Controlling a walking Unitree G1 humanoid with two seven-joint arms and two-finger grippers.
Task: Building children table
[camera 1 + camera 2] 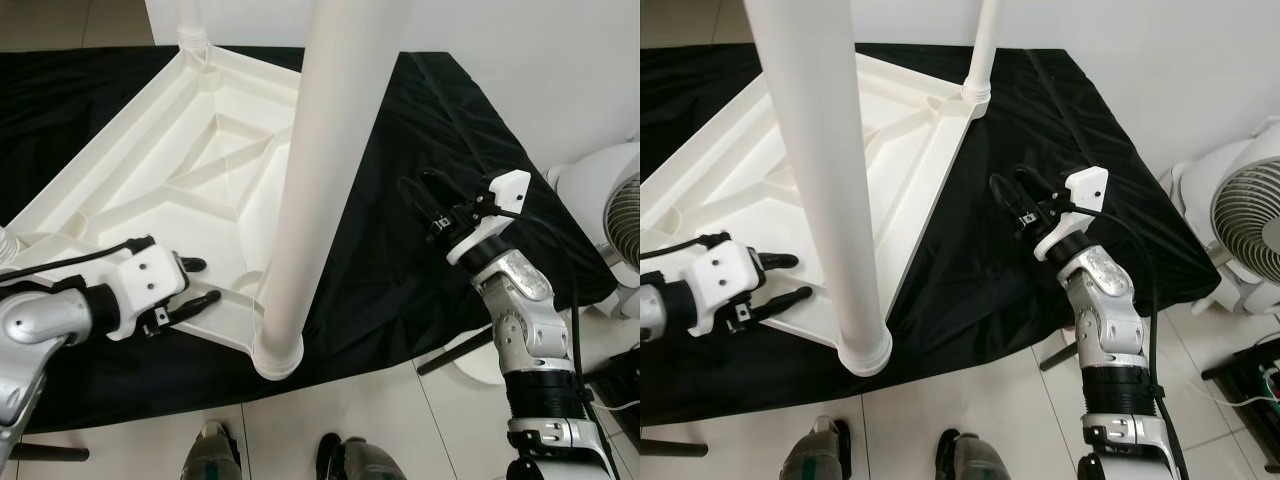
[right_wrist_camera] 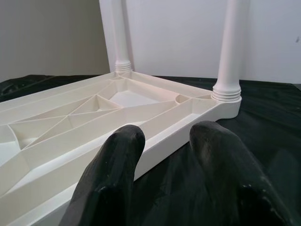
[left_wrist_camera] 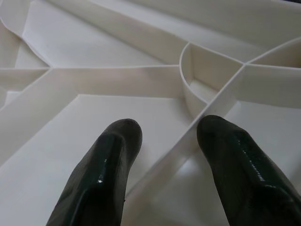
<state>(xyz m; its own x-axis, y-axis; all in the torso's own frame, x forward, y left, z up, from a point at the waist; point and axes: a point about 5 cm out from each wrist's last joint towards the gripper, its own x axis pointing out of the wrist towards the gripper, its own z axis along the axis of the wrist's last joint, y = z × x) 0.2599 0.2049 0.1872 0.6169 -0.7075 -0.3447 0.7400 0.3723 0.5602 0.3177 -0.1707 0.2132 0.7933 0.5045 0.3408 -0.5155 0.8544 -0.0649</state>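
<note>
While no writing shows | left end effector parted over tabletop | right end effector parted

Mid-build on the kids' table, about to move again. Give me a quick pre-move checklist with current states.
1. Tabletop upside down on the black cloth: ok.
2. Near leg upright in its corner socket: ok; fully seated: cannot tell.
3. Far leg standing in its corner: ok.
4. Left gripper open over the tabletop's ribs, holding nothing: ok.
5. Right gripper open above the cloth, apart from the tabletop edge: ok.
6. Remaining legs within reach: cannot tell.
</note>
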